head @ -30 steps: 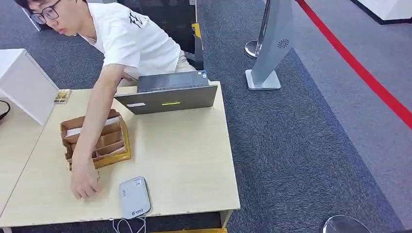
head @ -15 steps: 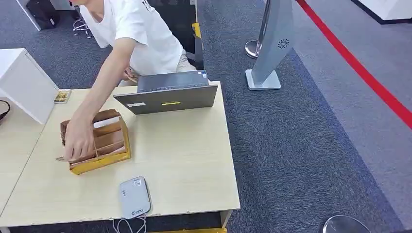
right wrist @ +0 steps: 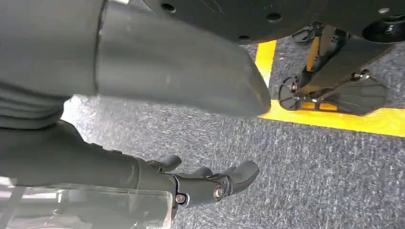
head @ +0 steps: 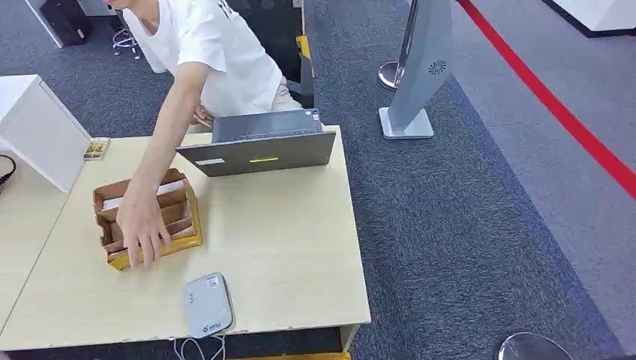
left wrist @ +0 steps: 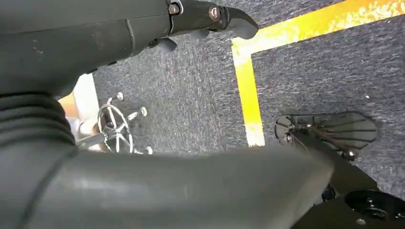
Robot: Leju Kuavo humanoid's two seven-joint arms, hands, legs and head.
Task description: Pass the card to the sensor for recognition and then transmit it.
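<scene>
Cards sit in the cardboard holder (head: pixel 150 217) near the table's (head: pixel 300 247) left edge, where a person's hand (head: pixel 142 225) rests on it; the reader (head: pixel 208 304) lies at the front edge. Both robot hands, left hand (left wrist: pixel 143 28) and right hand (right wrist: pixel 205 183), hang over carpet, fingers loosely apart, holding nothing. Best to wait until the person withdraws, then reach for one card.

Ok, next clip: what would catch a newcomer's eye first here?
A person in a white T-shirt leans over the pale wooden table, one hand resting on the brown cardboard card organiser with a yellow base. A dark grey laptop sits at the table's far edge, and a small grey card reader lies at the near edge.
</scene>
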